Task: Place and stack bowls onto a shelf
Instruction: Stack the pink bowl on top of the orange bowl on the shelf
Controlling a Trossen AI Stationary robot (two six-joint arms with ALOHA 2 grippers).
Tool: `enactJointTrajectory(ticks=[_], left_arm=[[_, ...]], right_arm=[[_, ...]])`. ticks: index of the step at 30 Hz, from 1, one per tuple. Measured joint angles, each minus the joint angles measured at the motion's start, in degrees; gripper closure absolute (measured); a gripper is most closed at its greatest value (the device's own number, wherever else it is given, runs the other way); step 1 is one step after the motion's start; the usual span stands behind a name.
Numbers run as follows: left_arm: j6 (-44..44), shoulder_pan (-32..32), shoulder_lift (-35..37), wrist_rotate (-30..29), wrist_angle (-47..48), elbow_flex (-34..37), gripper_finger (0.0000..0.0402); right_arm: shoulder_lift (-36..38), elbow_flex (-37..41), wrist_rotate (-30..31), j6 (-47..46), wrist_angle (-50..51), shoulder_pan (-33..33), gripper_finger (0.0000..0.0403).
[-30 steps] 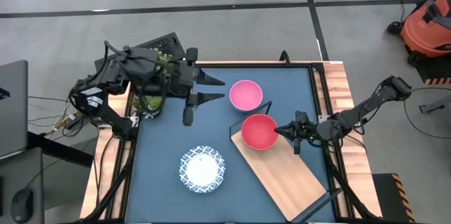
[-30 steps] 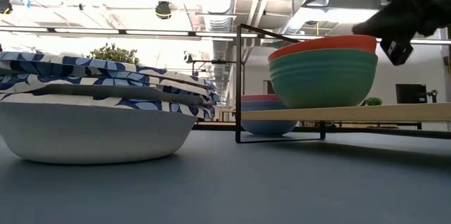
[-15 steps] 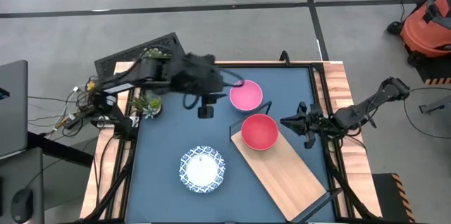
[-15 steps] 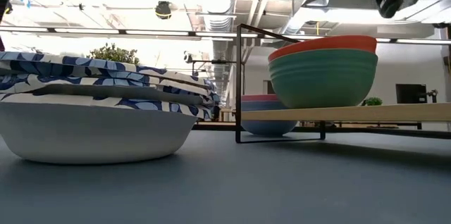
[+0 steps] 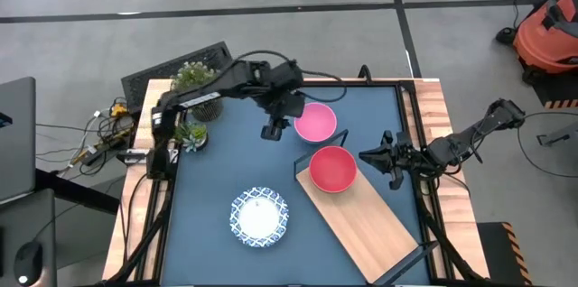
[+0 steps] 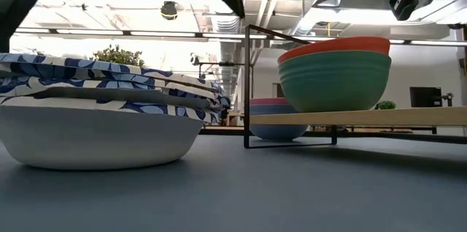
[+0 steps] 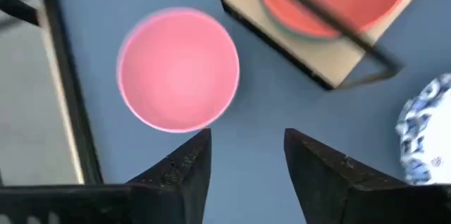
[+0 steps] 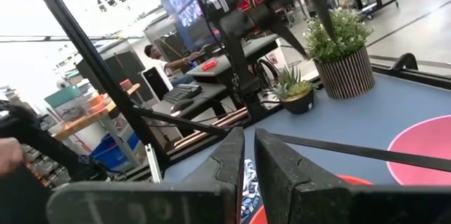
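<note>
left claw [image 5: 287,111] released, just beside pink bowl [image 5: 315,122], nearer arm | right claw [image 5: 372,162] nearly clenched, empty, beside shelf [image 5: 366,226]

left tool [image 5: 291,112] swung over to pink bowl [image 5: 315,122], right tool [image 5: 372,158] backed off red bowl [image 5: 332,168]

**Low view: bowl stacks, tabletop level**

Patterned bowls [image 6: 109,119], blue-and-white, stacked on blue tabletop [image 6: 292,195], nearest to cam. Shelf [image 6: 357,117]: light-wood board w/ black wire frame. On board: red bowl [image 6: 336,46] nested in green bowl [image 6: 334,80]. Behind frame, on tabletop: pink bowl [image 6: 268,101] nested in blue bowl [image 6: 273,126]. Dark arm parts along upper edge.
</note>
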State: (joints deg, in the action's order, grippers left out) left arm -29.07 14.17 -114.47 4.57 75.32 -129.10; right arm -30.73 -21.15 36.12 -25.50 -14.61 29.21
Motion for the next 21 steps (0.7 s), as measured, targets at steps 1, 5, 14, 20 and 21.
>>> enactJointTrajectory(ticks=[1, 5, 14, 20, 21], left_arm=[[-0.6, 0.4, -1.0, 0.5, 0.6, 0.0, 0.0228], [-0.7, 1.5, -4.4, 1.3, 4.0, 0.0, 0.0209], [7.6, 1.2, -0.6, 2.9, 5.2, 0.0, 0.0207], [8.0, 1.7, 5.9, 2.7, 0.3, 0.0, 0.0207], [7.6, 2.2, 7.2, 3.1, -0.6, 0.0, 0.0207]], right_arm=[[0.1, 0.0, 0.0, 0.0, 0.0, 0.0, 0.0340], [0.1, 0.0, 0.1, 0.0, 0.2, 0.0, 0.0340], [0.1, 0.0, 0.2, 0.8, 1.4, -0.2, 0.0340], [0.1, 0.0, 2.9, 1.0, 2.8, -0.2, 0.0340], [0.1, 0.0, 3.8, 1.0, 2.8, -0.2, 0.0340]])
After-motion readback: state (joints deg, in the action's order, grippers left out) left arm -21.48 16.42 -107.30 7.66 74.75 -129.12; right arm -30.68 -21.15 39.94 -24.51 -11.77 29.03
